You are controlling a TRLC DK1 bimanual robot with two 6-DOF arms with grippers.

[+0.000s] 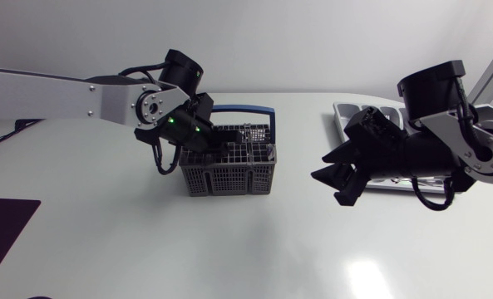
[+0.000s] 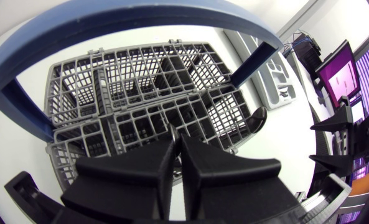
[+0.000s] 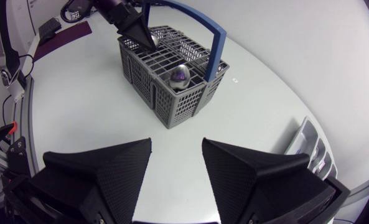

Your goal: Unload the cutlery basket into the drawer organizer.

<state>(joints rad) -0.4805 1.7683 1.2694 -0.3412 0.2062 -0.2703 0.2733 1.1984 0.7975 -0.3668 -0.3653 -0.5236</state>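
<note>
Found the cutlery basket [image 1: 229, 170], grey mesh with a blue handle [image 1: 246, 109] arched over it, standing upright on the white table [image 1: 229, 257]. Saw the left gripper [image 2: 175, 142] directly above the basket, at the end on the left arm's side, with its fingertips pointing down among the compartments beneath the handle's arch. Noted its fingers pressed almost together, only a thin slit between them, pinching a slim piece of cutlery [image 2: 173, 132] from both sides at the very tips. Could not tell what kind of piece, since only a narrow end showed above the mesh.

Spotted a spoon [image 3: 180, 77] standing bowl-up in another compartment of the basket, toward the side facing the right arm, apart from the left gripper and touched by neither arm.

Saw the right gripper [image 3: 177, 144] well apart from the basket, out over bare table on the right arm's side, turned toward the basket. Noted its two wedge fingers spread wide, with nothing between them.

Found the drawer organizer [image 1: 346, 116] farther from the basket than the right gripper, lying flat on the table and largely covered by the right arm. Made out several long pale compartments; could not see what lay in them.

Noticed a dark mat [image 1: 1, 224] far from the basket on the left arm's side, at the table's edge.
</note>
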